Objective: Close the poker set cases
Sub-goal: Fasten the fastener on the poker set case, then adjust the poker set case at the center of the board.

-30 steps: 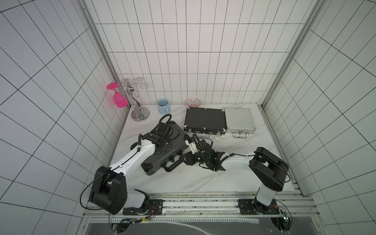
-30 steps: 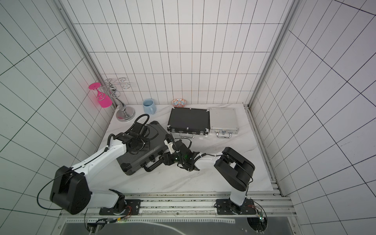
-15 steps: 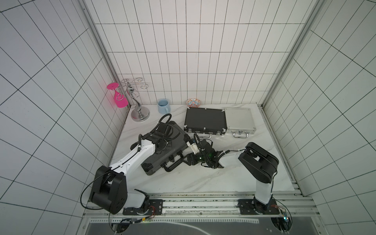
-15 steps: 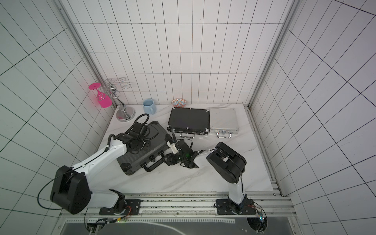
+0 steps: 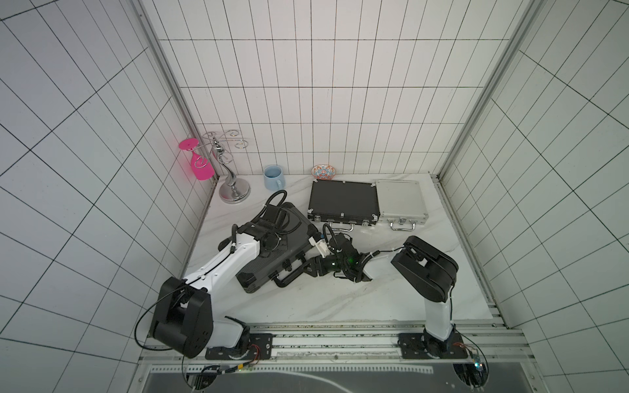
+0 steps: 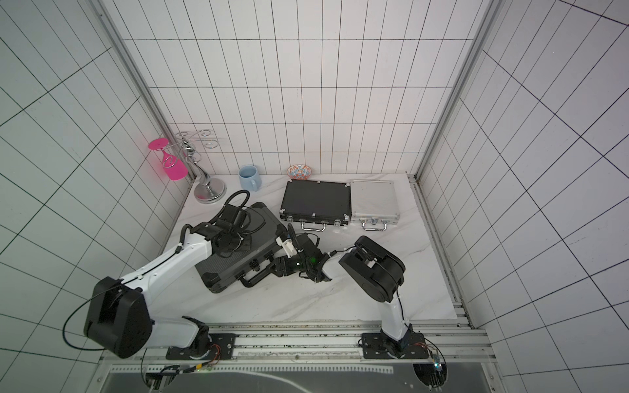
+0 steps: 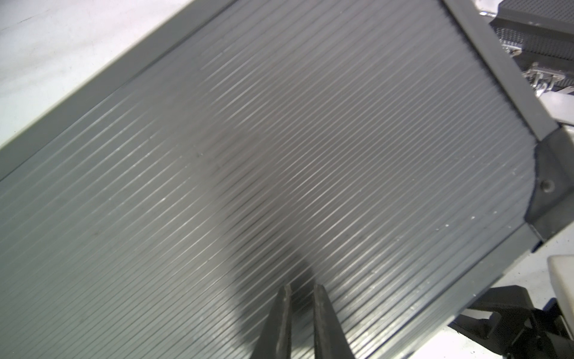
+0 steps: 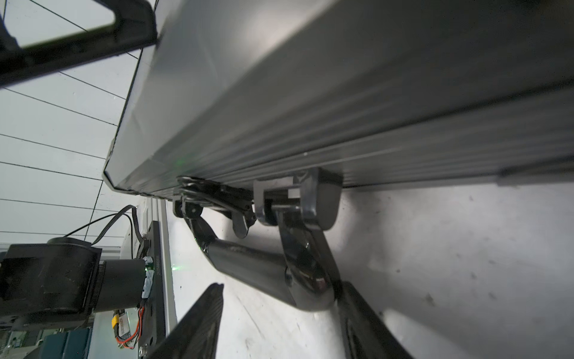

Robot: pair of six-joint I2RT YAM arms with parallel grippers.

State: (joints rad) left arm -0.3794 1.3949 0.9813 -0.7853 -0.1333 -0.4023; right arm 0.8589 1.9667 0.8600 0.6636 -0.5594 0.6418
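Since the earlier frame the right arm (image 5: 423,268) has swung its elbow toward the large case (image 5: 270,263), which lies closed at 9 o'clock. The right gripper (image 8: 281,287) stands half open astride its handle (image 8: 257,267). The left gripper (image 7: 302,284), jaws nearly together and empty, points at the ribbed lid (image 7: 279,155). The black case (image 5: 343,200) and silver case (image 5: 400,200) lie shut at 12 and 1 o'clock.

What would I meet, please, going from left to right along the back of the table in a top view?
From the left: pink glass → silver rack → blue mug → black case with silver trim → small silver case. The patterned bowl sits behind the black case's left end, so I leave it out.
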